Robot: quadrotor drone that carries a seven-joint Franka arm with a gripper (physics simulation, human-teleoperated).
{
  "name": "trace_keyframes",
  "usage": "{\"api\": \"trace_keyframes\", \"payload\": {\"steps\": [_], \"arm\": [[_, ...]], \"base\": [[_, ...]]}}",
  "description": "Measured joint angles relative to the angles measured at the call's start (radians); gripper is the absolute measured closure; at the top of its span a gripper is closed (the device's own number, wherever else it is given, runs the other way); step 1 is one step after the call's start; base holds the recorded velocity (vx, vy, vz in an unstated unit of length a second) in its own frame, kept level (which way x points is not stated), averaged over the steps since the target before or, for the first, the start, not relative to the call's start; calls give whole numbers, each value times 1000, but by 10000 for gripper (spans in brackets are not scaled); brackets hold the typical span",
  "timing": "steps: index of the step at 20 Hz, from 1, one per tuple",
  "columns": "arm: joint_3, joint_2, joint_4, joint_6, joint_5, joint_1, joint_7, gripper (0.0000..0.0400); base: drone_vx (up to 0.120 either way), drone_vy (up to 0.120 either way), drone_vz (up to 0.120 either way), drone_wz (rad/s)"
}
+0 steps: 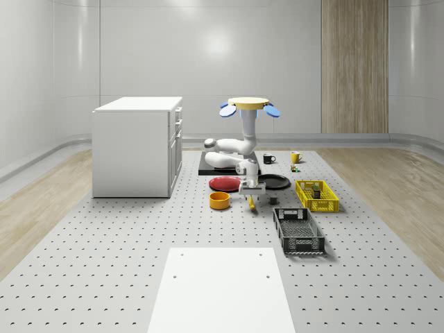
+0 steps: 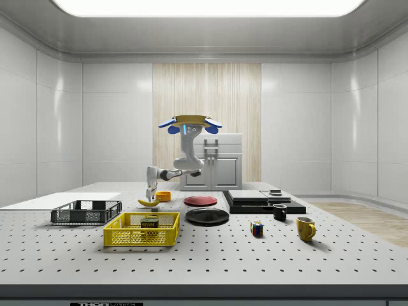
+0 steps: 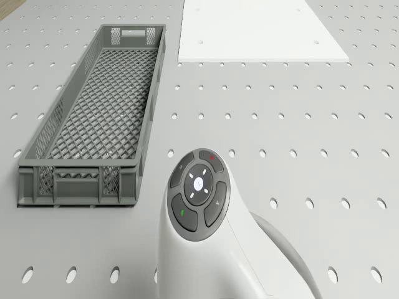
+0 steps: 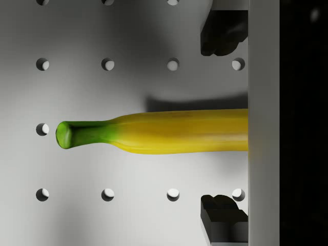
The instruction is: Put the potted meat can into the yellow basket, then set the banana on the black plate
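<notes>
So the drone (image 1: 250, 105) hovers above the perforated table (image 1: 104, 277), looking toward the gray mesh crate and the white board, with the arm reaching down and toward the near side. The gripper (image 1: 251, 196) hangs just over the banana (image 1: 252, 202), fingers pointing down. In the wrist view the two fingertips (image 4: 223, 32) sit spread apart, one on each side of the banana (image 4: 169, 131), with clear gaps, so nothing is pinched. The banana lies flat on the table, green stem end sticking out past the gripper.

The potted meat can (image 2: 150, 223) is already sitting inside the yellow basket (image 1: 317, 195), which is on the whole-scene view's right side of the table. The black plate (image 1: 272, 182) is bare, just beside the red plate and a bit farther back than the banana. An orange bowl (image 1: 219, 200) sits near the banana, on the whole-scene view's left of it.

Other stuff: a gray mesh crate (image 3: 93, 118) nearer than the basket, a white board (image 1: 220, 290) at the near edge, a white cabinet (image 1: 137, 146) on the left, plus a black mug (image 2: 279, 212), a yellow mug (image 2: 306, 228) and a Rubik's cube (image 2: 257, 228) on the far right.
</notes>
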Motion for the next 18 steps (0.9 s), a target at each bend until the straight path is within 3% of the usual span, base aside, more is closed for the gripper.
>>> {"api": "trace_keyframes", "payload": {"steps": [18], "arm": [[-119,7,48,49,-113,-18,-9,0]], "base": [[0,0,0,0]]}}
